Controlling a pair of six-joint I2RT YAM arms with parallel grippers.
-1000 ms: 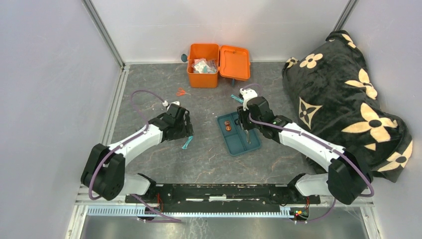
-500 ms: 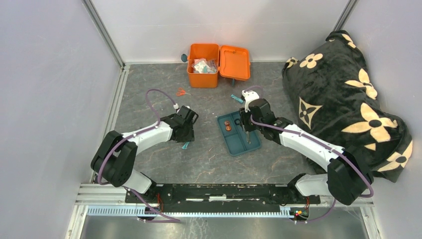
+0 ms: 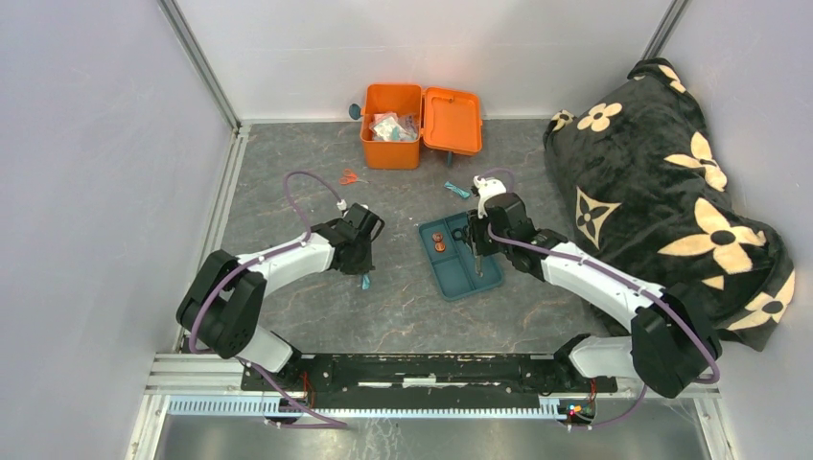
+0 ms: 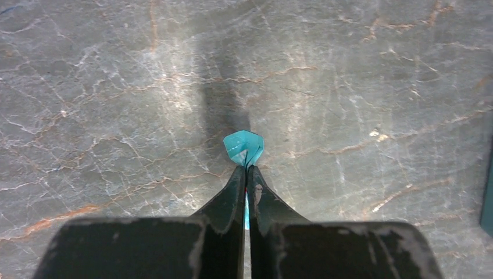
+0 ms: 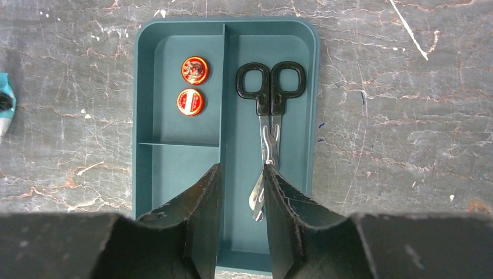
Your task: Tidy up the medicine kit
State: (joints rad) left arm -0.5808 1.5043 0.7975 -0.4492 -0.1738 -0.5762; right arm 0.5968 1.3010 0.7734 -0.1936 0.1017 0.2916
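Found left gripper (image 4: pixel 246 168) clenched on small teal packet (image 4: pixel 244 146), left of teal tray (image 5: pixel 174 168). Found right gripper (image 5: pixel 243 172) released over tray, beside scissors (image 5: pixel 268 108). Located medicine kit (image 3: pixel 391 152), lid open, beyond tray.

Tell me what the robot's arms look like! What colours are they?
Both the left arm and the right arm are white tubes with chunky black joints. A purple cable loops along each one. The left gripper and the right gripper have black, pointy fingers with scuffed pale edges.
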